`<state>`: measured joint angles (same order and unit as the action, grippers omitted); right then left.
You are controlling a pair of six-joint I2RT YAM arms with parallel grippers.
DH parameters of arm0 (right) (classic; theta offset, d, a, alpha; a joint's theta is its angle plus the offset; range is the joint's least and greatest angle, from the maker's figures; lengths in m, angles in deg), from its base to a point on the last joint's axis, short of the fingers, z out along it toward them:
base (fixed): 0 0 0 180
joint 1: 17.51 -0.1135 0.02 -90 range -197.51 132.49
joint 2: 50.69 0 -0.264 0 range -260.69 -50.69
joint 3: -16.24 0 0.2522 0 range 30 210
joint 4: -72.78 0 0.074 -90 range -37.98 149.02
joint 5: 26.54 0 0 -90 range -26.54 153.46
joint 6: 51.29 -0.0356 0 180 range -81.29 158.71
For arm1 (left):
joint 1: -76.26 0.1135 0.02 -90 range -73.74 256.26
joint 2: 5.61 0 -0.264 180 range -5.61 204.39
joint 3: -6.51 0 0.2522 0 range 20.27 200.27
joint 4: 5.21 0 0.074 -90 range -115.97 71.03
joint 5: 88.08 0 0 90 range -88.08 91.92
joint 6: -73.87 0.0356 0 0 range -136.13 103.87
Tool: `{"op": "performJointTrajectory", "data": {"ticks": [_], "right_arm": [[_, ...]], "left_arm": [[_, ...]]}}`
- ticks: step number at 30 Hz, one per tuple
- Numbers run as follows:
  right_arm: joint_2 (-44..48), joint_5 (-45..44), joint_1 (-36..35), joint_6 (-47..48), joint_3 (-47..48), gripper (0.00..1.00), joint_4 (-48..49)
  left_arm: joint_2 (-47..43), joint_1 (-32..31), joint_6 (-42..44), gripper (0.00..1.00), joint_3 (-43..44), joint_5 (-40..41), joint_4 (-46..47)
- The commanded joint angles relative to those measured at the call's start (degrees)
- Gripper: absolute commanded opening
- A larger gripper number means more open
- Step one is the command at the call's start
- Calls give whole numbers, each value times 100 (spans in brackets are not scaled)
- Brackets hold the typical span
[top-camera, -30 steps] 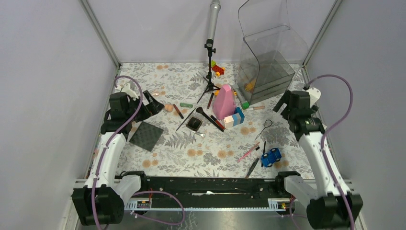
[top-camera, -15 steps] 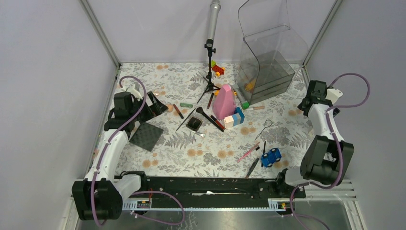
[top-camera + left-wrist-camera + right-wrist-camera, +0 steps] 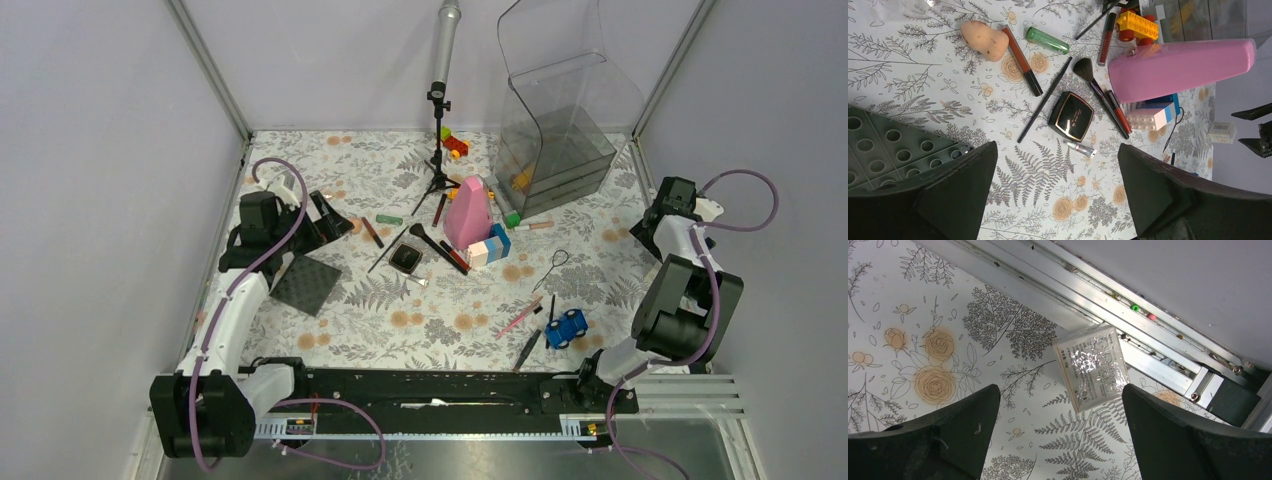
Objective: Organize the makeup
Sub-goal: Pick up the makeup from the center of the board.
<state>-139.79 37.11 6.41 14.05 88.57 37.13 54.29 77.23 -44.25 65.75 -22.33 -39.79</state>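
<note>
Right, both arms are out over the flowered surface (image 3: pixel 430 335) and nothing is picked up yet. The left claw (image 3: pixel 1055 149) hangs with its jaws spread wide and empty above the main heap of makeup, on the left half of the surface beside the pink cone (image 3: pixel 1178 65). The right claw (image 3: pixel 1060 390) is wide open and empty too, far off at the right edge over a small printed box in clear wrap (image 3: pixel 1090 365); whether that is makeup, I can't tell.

Nearest the left claw is the peach sponge. The black compact (image 3: pixel 1071 116) looks hard and glossy, so likely slippery; I'd take it across two opposite flat edges, never by the lid. The peach sponge (image 3: pixel 980 39) looks soft and nearly weightless, so a gentle squeeze round its fat belly should do.

The red pencil (image 3: pixel 1021 60) and the long black pencil (image 3: pixel 1044 100) lie flat. They're thin and stiff and apt to roll, so pinch them across the middle with the tips right down on the surface. The brush (image 3: pixel 1098 92) wants holding by its handle, not its bristles. The green tube (image 3: pixel 1047 40) is round and smooth, so grip it mid-length. Everything here looks light; slipping is the risk, not weight.
</note>
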Motion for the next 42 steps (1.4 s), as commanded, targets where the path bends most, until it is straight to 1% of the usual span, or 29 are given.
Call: {"op": "performJointTrajectory", "data": {"ticks": [1,7,17,21,26,27,29,31,37,42], "right_arm": [[-155,-181,129,26,-68,99,243],[-357,-222,258,14,-78,99,304],[-607,-286,280,32,-134,99,306],[-572,-319,279,17,-154,88,301],[-504,-295,280,9,-153,85,255],[-515,-308,280,0,-120,86,188],[-491,-440,277,-14,-55,95,58],[-394,-579,279,-36,-39,99,14],[25,-976,279,-64,-122,100,20],[101,-1004,279,-78,-169,100,54]], "left_arm": [[48,-52,0,99,-20,-166,341],[66,-70,-1,99,-27,-168,347],[111,-67,8,99,7,-187,343],[105,-70,8,99,5,-207,342],[83,-70,8,99,8,-203,344],[91,-71,8,99,16,-199,338],[90,-71,9,99,9,-204,342],[95,-70,13,99,5,-210,341],[110,-67,8,99,8,-215,342],[89,-71,17,99,-3,-216,342]]}}
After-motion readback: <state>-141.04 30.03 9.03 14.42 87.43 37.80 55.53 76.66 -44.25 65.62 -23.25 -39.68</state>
